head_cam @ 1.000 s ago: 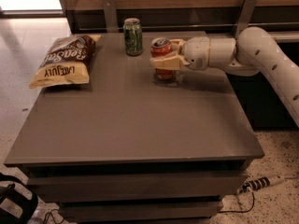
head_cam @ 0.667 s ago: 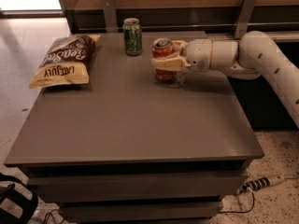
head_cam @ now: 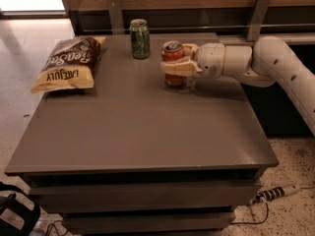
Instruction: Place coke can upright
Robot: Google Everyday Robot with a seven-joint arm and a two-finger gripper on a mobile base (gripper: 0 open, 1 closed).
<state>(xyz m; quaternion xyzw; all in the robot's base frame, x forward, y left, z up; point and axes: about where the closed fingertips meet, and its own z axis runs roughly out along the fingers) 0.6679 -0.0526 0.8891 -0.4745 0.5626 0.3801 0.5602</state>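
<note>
The end effector [head_cam: 172, 66] is closed round the coke can [head_cam: 173, 53], and the can stands upright on the table [head_cam: 147, 132] near the back edge, right of centre, green can [head_cam: 140, 38] close on its left.

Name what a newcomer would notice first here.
The white arm reaches in from the right, its gripper clasping the upright coke can near the back of the grey table. A green can stands just left of it, and a chip bag lies at the back left.
</note>
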